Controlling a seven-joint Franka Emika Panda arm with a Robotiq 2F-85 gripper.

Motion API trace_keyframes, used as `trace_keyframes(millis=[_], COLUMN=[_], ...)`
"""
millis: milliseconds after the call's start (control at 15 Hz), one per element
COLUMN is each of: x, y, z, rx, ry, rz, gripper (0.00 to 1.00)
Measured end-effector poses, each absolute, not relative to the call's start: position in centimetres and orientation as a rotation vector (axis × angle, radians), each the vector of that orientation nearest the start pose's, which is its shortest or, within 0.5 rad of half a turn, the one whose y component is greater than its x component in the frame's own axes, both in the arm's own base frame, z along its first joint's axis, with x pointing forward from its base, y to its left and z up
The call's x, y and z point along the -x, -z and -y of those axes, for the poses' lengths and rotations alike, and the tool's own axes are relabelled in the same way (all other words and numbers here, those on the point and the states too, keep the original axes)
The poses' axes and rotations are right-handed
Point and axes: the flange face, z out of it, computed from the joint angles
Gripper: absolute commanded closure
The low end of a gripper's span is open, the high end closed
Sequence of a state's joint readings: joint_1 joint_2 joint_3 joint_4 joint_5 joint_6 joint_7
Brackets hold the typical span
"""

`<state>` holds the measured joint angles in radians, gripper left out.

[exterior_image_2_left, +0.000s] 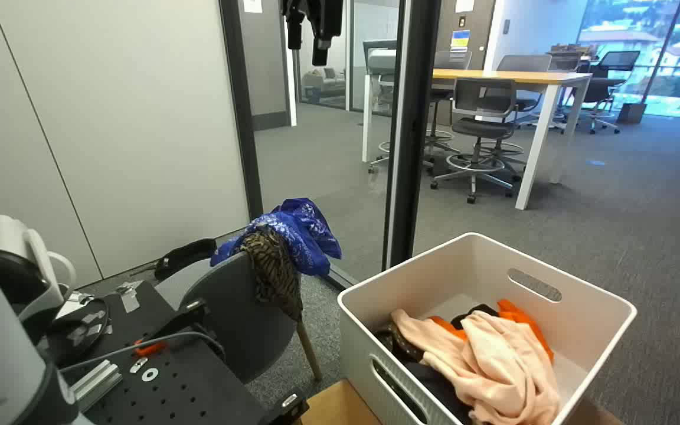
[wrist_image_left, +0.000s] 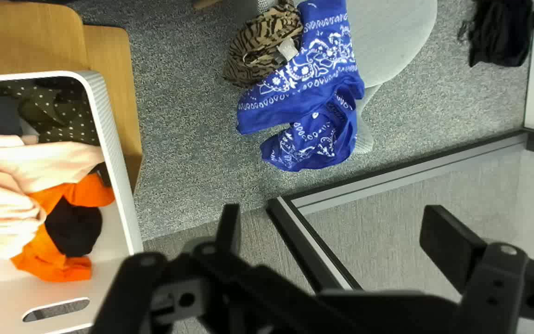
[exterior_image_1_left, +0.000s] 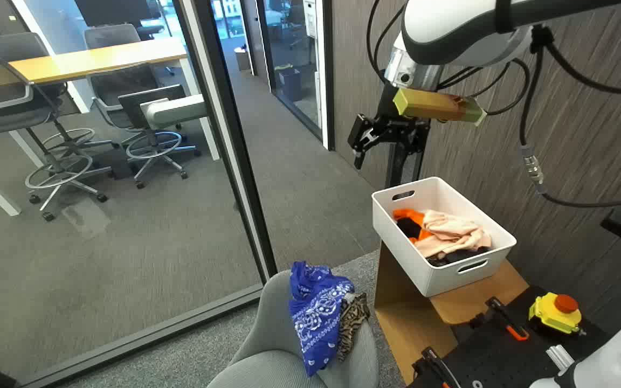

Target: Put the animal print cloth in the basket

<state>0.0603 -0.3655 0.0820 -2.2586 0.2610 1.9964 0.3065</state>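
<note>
Hanging, the animal print cloth [exterior_image_2_left: 274, 273] points downward, apparently lengthwise.

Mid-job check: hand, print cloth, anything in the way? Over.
Hand open, empty. Animal print cloth draped over chair back, outside basket. Blue bandana touching it, might drag along.

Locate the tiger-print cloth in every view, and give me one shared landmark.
In an exterior view: tiger-print cloth at lower middle, slightly right.
In an exterior view: tiger-print cloth left of centre, below mid-height.
Wrist view: tiger-print cloth at top centre.
Shared landmark: the blue paisley bandana touching it.
</note>
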Motion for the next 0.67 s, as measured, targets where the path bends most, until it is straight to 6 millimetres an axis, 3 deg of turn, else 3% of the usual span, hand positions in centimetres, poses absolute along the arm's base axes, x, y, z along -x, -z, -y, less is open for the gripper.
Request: trace_keyframes(millis=[400, 667], x=[-44.7, -44.8], y=[-52.7, -51.3], z=[-8.3, -7.9], rx=[2.879, 2.879], ry=[0.106, 0.058], rz=[-0.379, -0.444], gripper=[0.00, 0.00])
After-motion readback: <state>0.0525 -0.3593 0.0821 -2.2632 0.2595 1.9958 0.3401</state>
